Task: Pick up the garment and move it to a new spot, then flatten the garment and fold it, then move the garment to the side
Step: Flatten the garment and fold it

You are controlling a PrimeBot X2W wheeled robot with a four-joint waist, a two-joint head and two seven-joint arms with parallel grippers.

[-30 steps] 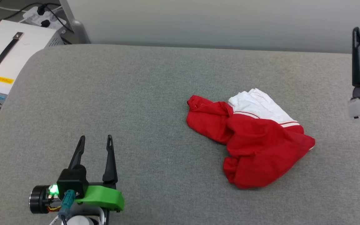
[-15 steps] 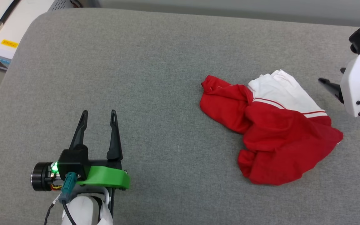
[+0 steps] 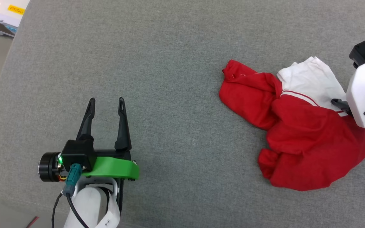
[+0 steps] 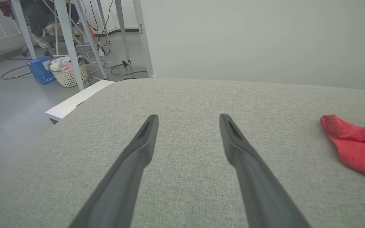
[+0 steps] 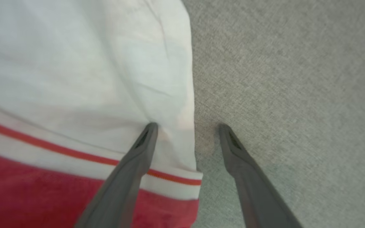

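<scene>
One red jersey [image 3: 299, 139] is laid crumpled on the table [image 3: 169, 63]. Two pincers are spread apart: the left pincer [image 3: 106, 99] over bare table; the right pincer [image 5: 188, 125], raised earlier, now lowered astride the white sleeve [image 3: 309, 79].

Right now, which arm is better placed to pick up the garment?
Right. The right gripper is open, straddling the white-sleeve edge of the garment. The left gripper, also open, hovers over the bare grey surface, well apart from the garment.
</scene>
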